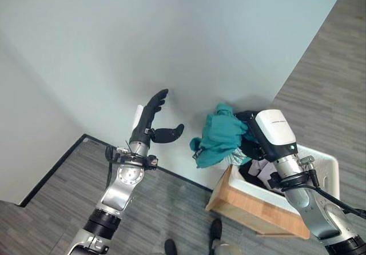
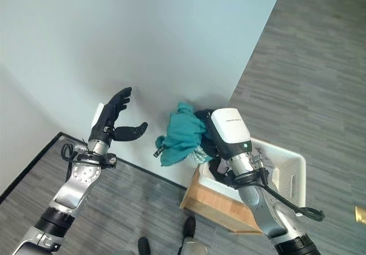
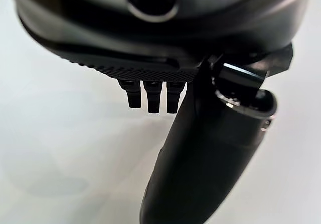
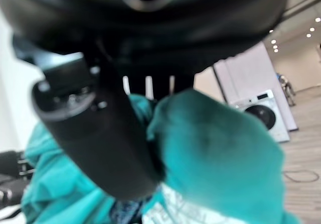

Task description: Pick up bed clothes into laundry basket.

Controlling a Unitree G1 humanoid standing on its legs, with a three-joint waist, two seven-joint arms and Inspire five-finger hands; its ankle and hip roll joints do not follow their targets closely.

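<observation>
Right hand (image 1: pixel 247 130) raised in front of the pale wall (image 1: pixel 171 38), its fingers curled round a bunched teal garment (image 1: pixel 220 136); the right wrist view shows the thumb (image 4: pixel 95 133) pressed against the teal cloth (image 4: pixel 215 158), so the grasp is firm. The garment hangs off the floor, its lower folds drooping just left of the laundry basket (image 1: pixel 320 166) and over that basket's left rim. The basket is white, sitting on a low wooden box (image 1: pixel 251 209) on the grey plank floor (image 1: pixel 320 83) by the wall. Dark and light clothes (image 1: pixel 260 169) already lie inside the basket, partly hidden behind the right arm. Left hand (image 1: pixel 153 118) held up in front of the wall, well left of the garment, fingers straight and spread, thumb (image 1: pixel 169 133) jutting toward the right (nothing in it; the left wrist view shows fingertips (image 3: pixel 153 96) and thumb before bare wall). A washing machine (image 4: pixel 263 116) stands in the far background of the right wrist view.
</observation>
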